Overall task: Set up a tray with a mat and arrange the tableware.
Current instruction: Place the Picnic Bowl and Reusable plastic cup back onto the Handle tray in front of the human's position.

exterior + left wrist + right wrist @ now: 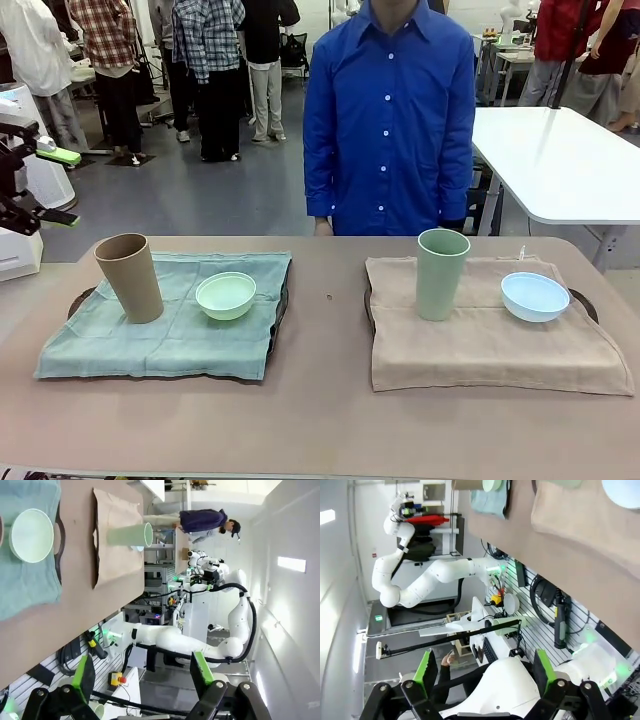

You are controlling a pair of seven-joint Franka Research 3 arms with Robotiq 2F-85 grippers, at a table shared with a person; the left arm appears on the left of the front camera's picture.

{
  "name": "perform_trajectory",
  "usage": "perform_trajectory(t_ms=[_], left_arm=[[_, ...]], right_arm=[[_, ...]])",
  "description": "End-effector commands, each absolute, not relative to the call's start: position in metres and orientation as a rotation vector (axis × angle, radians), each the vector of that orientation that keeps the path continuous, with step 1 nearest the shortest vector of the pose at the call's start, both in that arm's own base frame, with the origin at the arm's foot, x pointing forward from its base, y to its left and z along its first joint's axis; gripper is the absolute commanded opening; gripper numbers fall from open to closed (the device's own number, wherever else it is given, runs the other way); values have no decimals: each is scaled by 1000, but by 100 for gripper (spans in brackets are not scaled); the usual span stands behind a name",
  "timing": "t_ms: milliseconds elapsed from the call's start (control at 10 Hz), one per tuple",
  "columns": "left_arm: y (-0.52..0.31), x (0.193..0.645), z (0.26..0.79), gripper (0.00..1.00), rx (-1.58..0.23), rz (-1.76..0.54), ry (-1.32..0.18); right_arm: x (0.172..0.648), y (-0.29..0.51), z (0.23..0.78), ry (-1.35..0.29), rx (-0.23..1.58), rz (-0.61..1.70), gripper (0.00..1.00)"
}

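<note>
On the brown table (325, 400) lie two dark trays. The left tray (80, 298) is covered by a teal mat (160, 340) that carries a tan cup (130, 278) and a mint green bowl (226, 296). A beige mat (480, 345) drapes the right tray (586, 300), with a sage green cup (441, 274) and a light blue bowl (534, 296) on it. My left gripper (141, 675) hangs open off the table's left end, nothing between its fingers. My right gripper (485, 672) is likewise open and holds nothing.
A person in a blue shirt (390, 120) stands at the far edge, arms at their sides. A bare strip of table (325, 300) separates the trays. A white table (560, 160) stands at the back right, and several people stand at the back left.
</note>
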State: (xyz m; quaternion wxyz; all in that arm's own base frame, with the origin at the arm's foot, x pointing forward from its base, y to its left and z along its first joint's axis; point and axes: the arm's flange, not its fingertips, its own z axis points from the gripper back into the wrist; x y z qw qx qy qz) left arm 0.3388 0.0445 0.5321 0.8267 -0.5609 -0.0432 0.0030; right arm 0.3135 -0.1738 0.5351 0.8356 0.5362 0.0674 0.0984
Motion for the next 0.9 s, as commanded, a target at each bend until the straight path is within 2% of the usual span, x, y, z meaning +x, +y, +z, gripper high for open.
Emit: perform_trajectory(t_ms=[0,800], left_arm=[[44,344,522,100,-1205,18,-97],[44,344,522,100,-1205,18,-97]], right_arm=[[315,-173,536,135,1150,198,100],[315,-173,536,135,1150,198,100]])
